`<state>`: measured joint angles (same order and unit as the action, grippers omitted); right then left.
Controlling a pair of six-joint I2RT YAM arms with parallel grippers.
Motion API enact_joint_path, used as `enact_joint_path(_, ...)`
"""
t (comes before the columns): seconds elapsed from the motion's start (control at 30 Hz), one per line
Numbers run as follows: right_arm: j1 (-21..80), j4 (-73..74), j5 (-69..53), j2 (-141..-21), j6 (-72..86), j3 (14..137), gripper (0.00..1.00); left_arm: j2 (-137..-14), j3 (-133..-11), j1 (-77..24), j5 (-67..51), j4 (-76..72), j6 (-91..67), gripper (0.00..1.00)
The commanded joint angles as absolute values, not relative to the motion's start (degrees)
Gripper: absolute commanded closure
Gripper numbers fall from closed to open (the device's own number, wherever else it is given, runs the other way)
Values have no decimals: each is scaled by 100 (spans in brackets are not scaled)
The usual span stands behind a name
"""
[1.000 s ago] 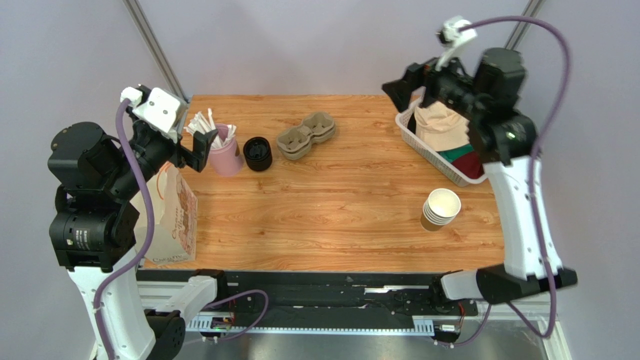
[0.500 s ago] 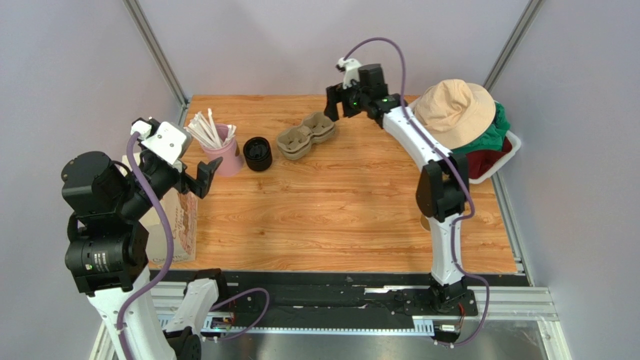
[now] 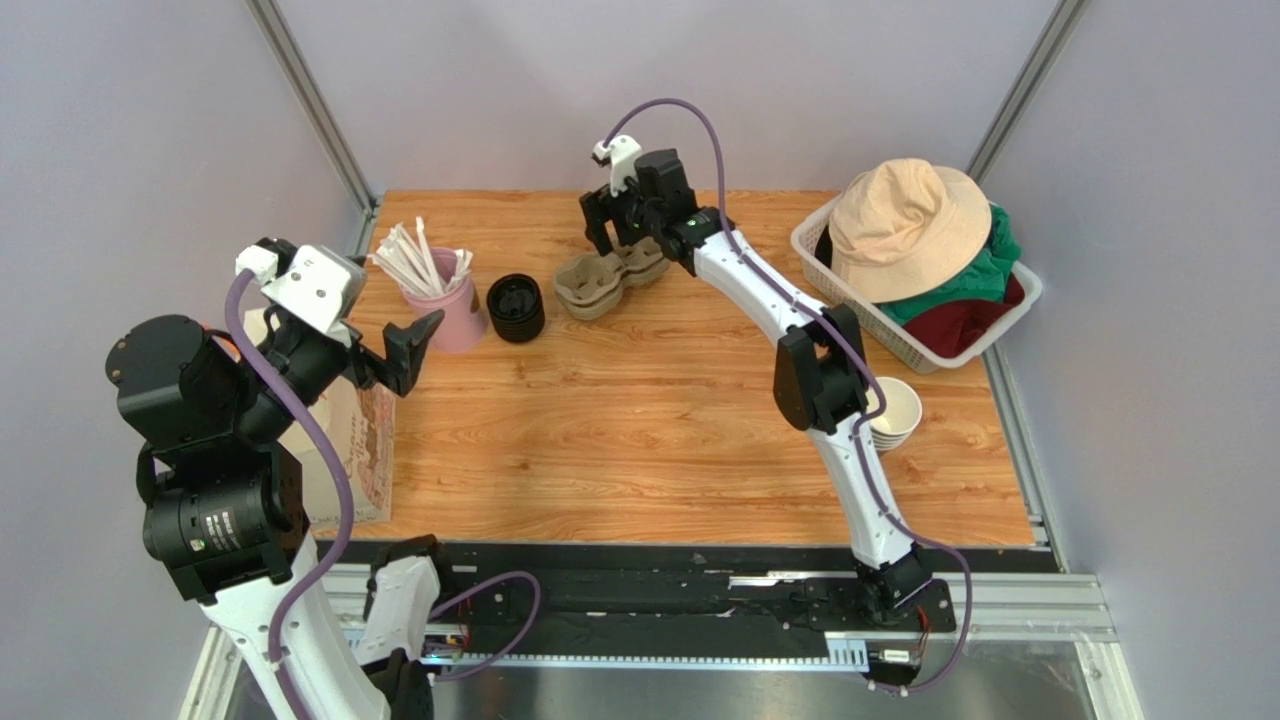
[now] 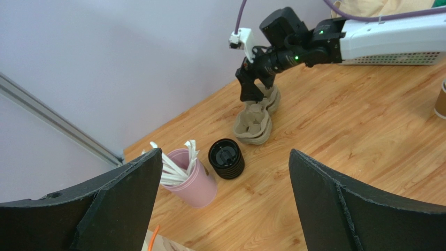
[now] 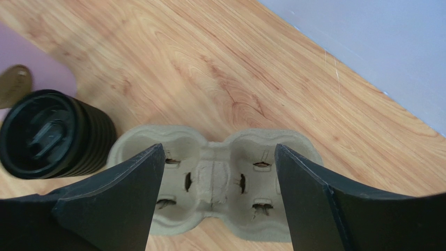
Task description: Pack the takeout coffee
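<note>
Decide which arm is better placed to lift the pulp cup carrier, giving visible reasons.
Right. The right gripper hangs open over the cup carrier, jaws straddling it; the left gripper sits near the pink cup.

Black lid stack (image 3: 516,306) sits between pink stirrer cup (image 3: 451,318) and pulp carriers (image 3: 586,288).

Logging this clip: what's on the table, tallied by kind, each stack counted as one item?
Pink cup of stirrers: 1
Stack of black lids: 1
Stack of pulp cup carriers: 1
Stack of paper cups: 1
White basket of clothes: 1
Tan hat: 1
Paper bag: 1
Total: 7
</note>
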<state>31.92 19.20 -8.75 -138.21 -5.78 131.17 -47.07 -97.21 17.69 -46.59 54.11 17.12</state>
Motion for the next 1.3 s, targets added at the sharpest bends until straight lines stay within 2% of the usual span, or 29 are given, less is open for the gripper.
enact_joint_path(0.0, 3155, 1740, -624, -14211, -721, 13456, 19, -4641, -9800, 1916, -5027, 5247, 1512, 1)
enact_joint_path(0.47, 3182, 1960, -808, -14335, -905, 13263, 26, -4685, -9800, 2021, -5098, 5265, 1450, 1)
enact_joint_path(0.7, 3384, 2197, -914, -14335, -1221, 13193, 26, -4728, -9747, 2022, -5080, 5256, 1477, 1)
enact_joint_path(1.03, 3542, 2145, -176, -14388, -1336, 13228, 25, -4737, -9738, 2030, -5115, 5256, 1433, 1)
enact_joint_path(1.27, 3463, 2013, -105, -14344, -1301, 13289, 25, -4755, -9729, 2030, -5124, 5256, 1424, 1)
